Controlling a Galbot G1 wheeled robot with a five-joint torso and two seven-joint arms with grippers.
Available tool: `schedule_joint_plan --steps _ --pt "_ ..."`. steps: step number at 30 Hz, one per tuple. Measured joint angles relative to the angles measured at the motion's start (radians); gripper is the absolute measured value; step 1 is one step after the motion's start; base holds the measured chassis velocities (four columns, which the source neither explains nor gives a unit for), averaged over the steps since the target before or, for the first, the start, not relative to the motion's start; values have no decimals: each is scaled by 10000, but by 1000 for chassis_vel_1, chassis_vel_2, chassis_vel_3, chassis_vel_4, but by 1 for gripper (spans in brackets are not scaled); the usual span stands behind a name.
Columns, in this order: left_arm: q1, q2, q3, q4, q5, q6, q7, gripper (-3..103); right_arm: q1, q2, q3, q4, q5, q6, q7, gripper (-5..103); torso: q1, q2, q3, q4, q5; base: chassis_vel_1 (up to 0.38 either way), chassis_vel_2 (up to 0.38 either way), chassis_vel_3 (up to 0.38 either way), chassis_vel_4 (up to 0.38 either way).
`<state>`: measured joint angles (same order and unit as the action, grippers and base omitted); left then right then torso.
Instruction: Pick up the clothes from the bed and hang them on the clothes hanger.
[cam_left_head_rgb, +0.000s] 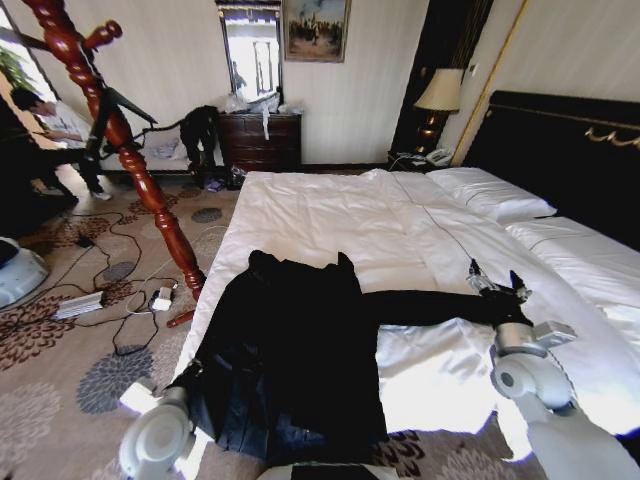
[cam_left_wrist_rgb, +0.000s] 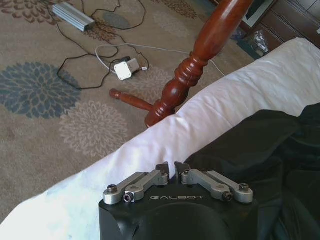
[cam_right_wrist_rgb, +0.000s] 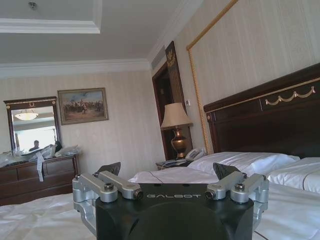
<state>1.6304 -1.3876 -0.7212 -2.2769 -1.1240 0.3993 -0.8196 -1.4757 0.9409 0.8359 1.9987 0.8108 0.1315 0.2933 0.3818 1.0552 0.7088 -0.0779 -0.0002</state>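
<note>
The clothes (cam_left_head_rgb: 290, 350), a long black coat, lie spread flat on the bed (cam_left_head_rgb: 330, 210) near its foot, with one sleeve stretched out to the right. My right gripper (cam_left_head_rgb: 497, 278) stands open at that sleeve's end, its fingers (cam_right_wrist_rgb: 107, 167) wide apart over white linen (cam_right_wrist_rgb: 40, 215). At the bed's left edge, my left gripper (cam_left_wrist_rgb: 172, 169) is shut right at the coat's hem (cam_left_wrist_rgb: 250, 145); I cannot tell whether cloth is pinched in it. The clothes hanger (cam_left_head_rgb: 110, 120), a red-brown turned wooden stand, rises from the carpet beside the bed's left edge, its base (cam_left_wrist_rgb: 170, 100) close to the mattress.
Cables, a white adapter (cam_left_wrist_rgb: 122, 69) and a grey power strip (cam_left_head_rgb: 80, 304) lie on the patterned carpet left of the bed. A dark dresser (cam_left_head_rgb: 262, 140) with a mirror stands at the far wall. A lamp (cam_left_head_rgb: 438, 95) stands beside the black headboard (cam_left_head_rgb: 570, 150).
</note>
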Motion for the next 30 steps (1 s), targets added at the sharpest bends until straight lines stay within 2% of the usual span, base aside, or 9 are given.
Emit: schedule_joint_plan --steps 2,7,12,13,15,17,21,25,30 --pt "-40 201 -56 10 -37 5 -13 2 -73 21 13 80 -9 -3 12 100 0 0 0 -1 0 0 0 0 0" --pt "-17 614 -63 -18 24 27 130 0 -206 29 106 227 -18 -4 33 100 0 0 0 -2 0 0 0 0 0" --pt "251 772 -199 -168 -197 54 1023 -2 -354 64 201 353 -20 -4 53 100 0 0 0 -1 0 0 0 0 0" --pt "287 780 -222 -195 -316 138 1117 3 -372 70 206 367 -23 -3 56 100 0 0 0 -1 0 0 0 0 0" --pt "429 807 -432 -354 -1503 1070 1302 14 -432 93 211 419 -44 -1 67 100 0 0 0 1 0 0 0 0 0" --pt "427 807 -520 -360 -1828 1355 1273 19 -446 100 212 447 -48 0 71 100 0 0 0 0 1 0 0 0 0" --pt "366 823 -586 -136 -1876 1650 1197 30 -464 99 213 482 -49 2 87 100 0 0 0 -1 0 0 0 0 0" --pt "492 736 -837 -265 -1925 2202 346 52 -462 74 213 497 -38 3 109 100 0 0 0 -1 1 0 0 0 0" --pt "734 759 -1123 -361 -1917 2321 316 62 -429 69 208 427 -38 7 112 100 0 0 0 2 2 0 0 0 0"
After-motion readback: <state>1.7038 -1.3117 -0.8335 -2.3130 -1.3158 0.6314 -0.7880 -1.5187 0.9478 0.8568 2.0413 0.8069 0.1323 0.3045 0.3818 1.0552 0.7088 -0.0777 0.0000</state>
